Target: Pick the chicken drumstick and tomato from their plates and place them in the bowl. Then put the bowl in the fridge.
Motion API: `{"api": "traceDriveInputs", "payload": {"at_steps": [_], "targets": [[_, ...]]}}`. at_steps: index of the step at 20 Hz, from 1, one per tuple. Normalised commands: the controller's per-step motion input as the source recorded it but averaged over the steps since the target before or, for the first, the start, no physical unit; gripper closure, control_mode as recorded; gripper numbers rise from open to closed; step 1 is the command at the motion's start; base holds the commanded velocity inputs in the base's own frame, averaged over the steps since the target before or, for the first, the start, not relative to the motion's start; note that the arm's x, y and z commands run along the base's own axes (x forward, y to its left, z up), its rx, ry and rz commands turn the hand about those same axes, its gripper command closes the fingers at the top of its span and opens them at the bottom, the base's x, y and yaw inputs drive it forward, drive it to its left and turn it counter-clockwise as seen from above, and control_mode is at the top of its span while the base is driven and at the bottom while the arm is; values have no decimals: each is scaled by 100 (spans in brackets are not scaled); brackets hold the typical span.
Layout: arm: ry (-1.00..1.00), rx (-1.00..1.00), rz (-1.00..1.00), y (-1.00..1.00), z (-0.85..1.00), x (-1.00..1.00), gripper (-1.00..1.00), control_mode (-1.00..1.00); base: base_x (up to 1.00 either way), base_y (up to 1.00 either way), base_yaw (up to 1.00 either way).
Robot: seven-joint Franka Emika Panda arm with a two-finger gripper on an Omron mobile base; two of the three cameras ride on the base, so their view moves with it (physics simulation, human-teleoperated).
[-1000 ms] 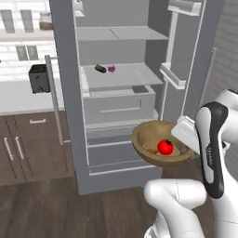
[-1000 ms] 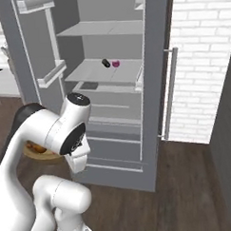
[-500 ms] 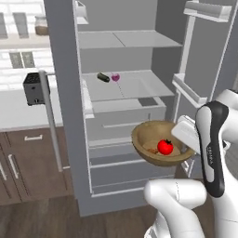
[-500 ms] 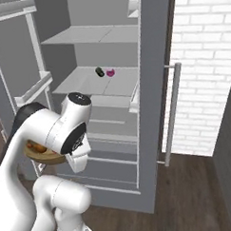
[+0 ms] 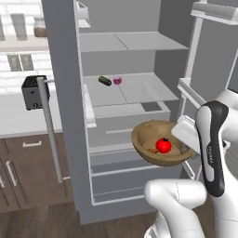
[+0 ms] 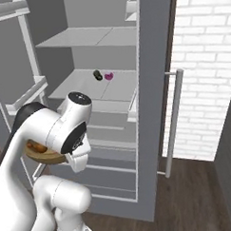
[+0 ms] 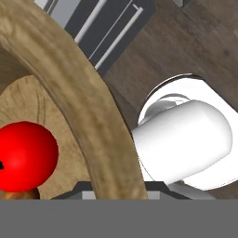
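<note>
The light-brown wooden bowl [image 5: 149, 135] hangs in front of the open grey fridge [image 5: 132, 55], at the height of its drawers. My gripper [image 5: 185, 135] is shut on the bowl's right rim. In the bowl lie the red tomato [image 5: 163, 145] and the golden-brown chicken drumstick [image 5: 152, 150], side by side. The hand view looks along the thick bowl rim [image 7: 83, 107], with the tomato [image 7: 25, 155] to its left and a bit of drumstick [image 7: 18, 195] below it. From the right base view, the bowl [image 6: 43, 154] peeks out behind my arm. The plates are out of view.
A small dark item [image 5: 105, 81] and a pink one [image 5: 117, 80] lie on the middle fridge shelf. The left fridge door with its bar handle [image 5: 50, 132] stands open beside a counter with a black toaster [image 5: 32, 92]. The right door handle [image 6: 173, 119] stands before a brick wall [image 6: 208, 61].
The whole picture has shifted: the base has driven, and the fridge now stands nearer and more centred. The bowl stays in my gripper with the tomato and drumstick inside.
</note>
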Motion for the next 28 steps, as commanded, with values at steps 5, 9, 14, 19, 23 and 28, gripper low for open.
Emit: {"api": "traceDriveInputs", "payload": {"at_steps": [5, 9, 14, 19, 23, 28], "targets": [[0, 0, 0, 0, 0, 0, 100, 100, 42, 2, 0], [0, 0, 0, 0, 0, 0, 100, 100, 14, 9, 0], [0, 0, 0, 0, 0, 0, 100, 100, 17, 9, 0], [0, 0, -5, 2, 0, 26, 100, -100, 13, 6, 0], [1, 0, -22, 8, 18, 80, 100, -100, 0, 0, 0], [0, 0, -15, 23, 20, 95, 100, -100, 0, 0, 0]]}}
